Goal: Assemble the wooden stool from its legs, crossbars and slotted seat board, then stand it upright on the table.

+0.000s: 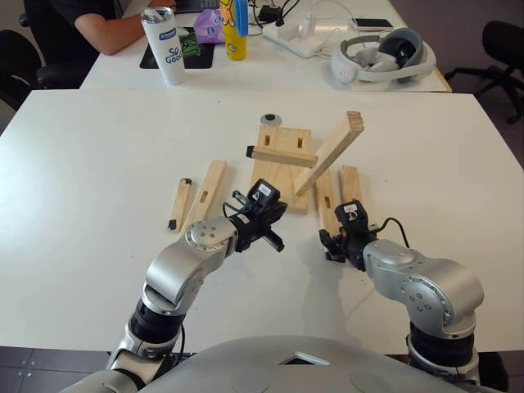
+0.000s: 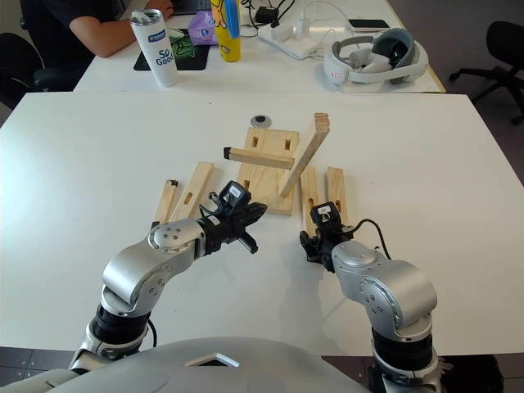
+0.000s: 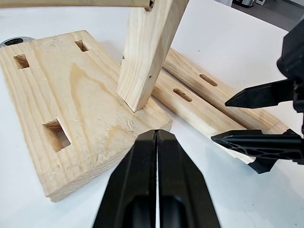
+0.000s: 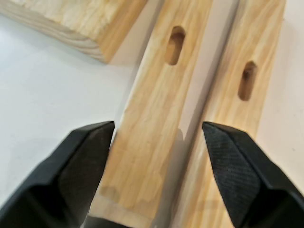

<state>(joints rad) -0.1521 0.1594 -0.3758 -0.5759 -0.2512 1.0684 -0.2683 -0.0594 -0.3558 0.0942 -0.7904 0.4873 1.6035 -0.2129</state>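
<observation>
- A white table (image 1: 98, 164) is seen from above, with the stool parts spread at its middle.
- The seat board (image 1: 278, 176) lies flat. A slanted leg (image 1: 334, 149) is planted in it, and a crossbar (image 1: 282, 156) meets that leg and reaches across above the board.
- Just beside the board, on the robot's right, an inner leg (image 4: 152, 109) and an outer leg (image 4: 237, 123) are laid side by side.
- On the board's left, a spare leg (image 1: 205, 195) and a short crossbar (image 1: 180, 203) are laid flat.
- The right gripper (image 4: 159, 137) is held with its fingers spread wide, one on each side of the inner leg's near end; contact cannot be told.
- The left gripper (image 3: 156, 166) is pressed closed on nothing and is pointed at the board's near edge.
- The step in hand is judged to be the picking up of a second leg, early in the assembly.
- Next, the fingers would need to be closed on the inner leg alone, with the outer leg left out of the grip.
</observation>
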